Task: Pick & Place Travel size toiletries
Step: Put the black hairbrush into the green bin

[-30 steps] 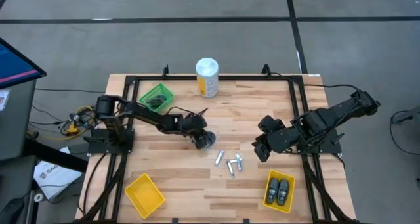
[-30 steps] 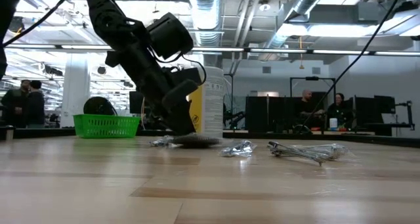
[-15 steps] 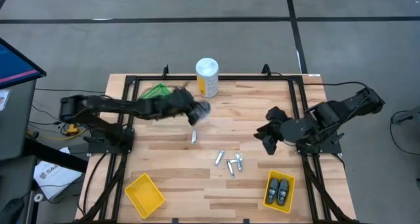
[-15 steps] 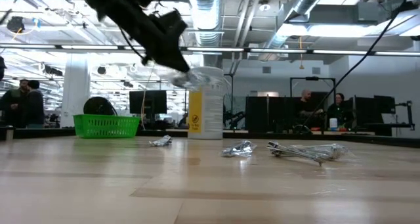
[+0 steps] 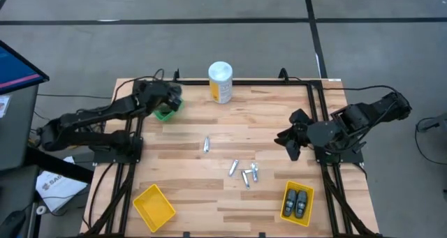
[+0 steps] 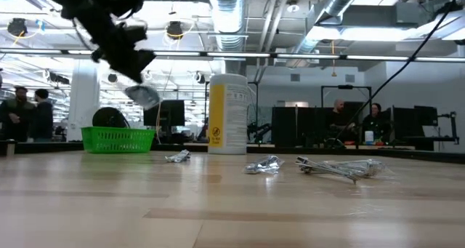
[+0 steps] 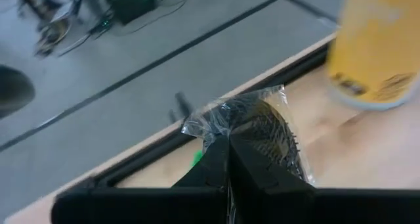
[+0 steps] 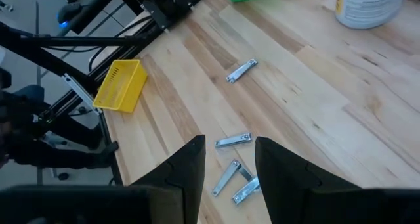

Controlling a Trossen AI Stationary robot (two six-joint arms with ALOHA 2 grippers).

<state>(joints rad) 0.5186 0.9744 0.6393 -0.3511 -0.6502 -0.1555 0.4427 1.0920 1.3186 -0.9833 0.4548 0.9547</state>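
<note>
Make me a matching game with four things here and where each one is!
Things:
1. wrapped dark disc
2. dark oval pieces
3. silver clippers
4. white-and-yellow canister

Places:
A. lying on the bare wood
B. pinched in the left gripper
C. inside a yellow bin
D. standing at the table's far edge

Pairs: 1-B, 2-C, 3-A, 4-D.

The right gripper waits at the table's right side.

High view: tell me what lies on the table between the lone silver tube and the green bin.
Nothing; between the lone silver tube and the green bin the high view shows only bare wood. The left pincer, shut on a wrapped dark disc, hangs over the bin.
</note>
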